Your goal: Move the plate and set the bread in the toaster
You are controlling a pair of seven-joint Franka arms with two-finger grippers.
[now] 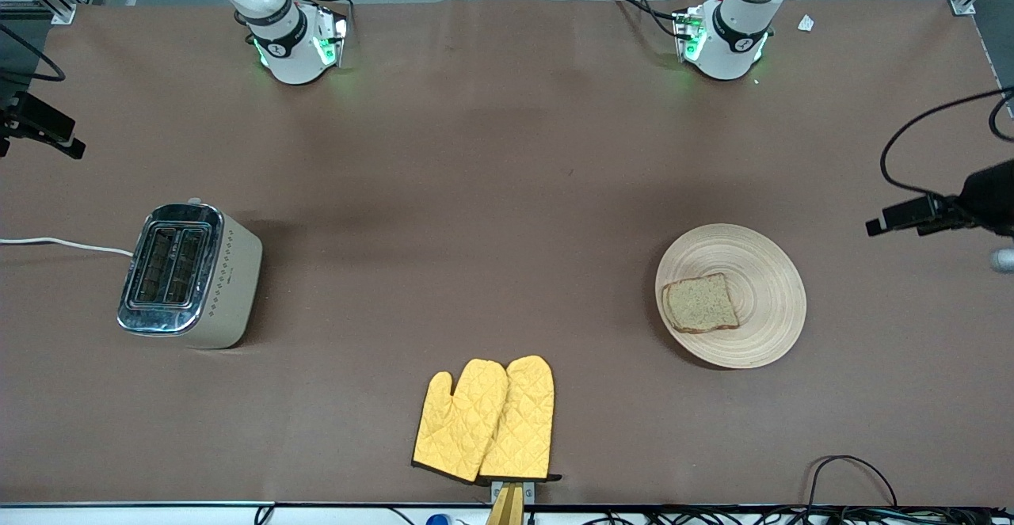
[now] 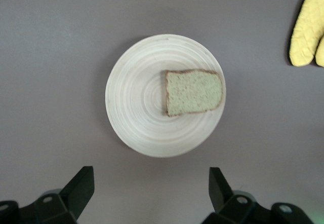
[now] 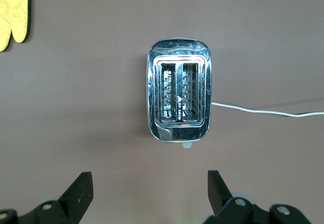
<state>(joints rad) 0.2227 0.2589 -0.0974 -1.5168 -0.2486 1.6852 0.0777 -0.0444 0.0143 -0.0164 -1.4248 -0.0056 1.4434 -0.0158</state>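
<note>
The round wooden plate [image 1: 764, 268] lies on the brown table toward the left arm's end, with the bread slice [image 1: 700, 303] on it. The cream toaster [image 1: 190, 275] stands toward the right arm's end, both slots empty. My left gripper [image 2: 152, 176] hangs open and empty high over the table beside the plate [image 2: 136, 97] and bread [image 2: 193, 92]. My right gripper [image 3: 150, 179] hangs open and empty high over the table beside the toaster [image 3: 178, 97]. Both hands show in the front view.
A pair of yellow oven mitts [image 1: 487, 420] lies near the table's front edge, midway between toaster and plate. The toaster's white cord [image 1: 63, 244] runs off the table's end. My black grippers [image 1: 935, 212] reach in at both ends.
</note>
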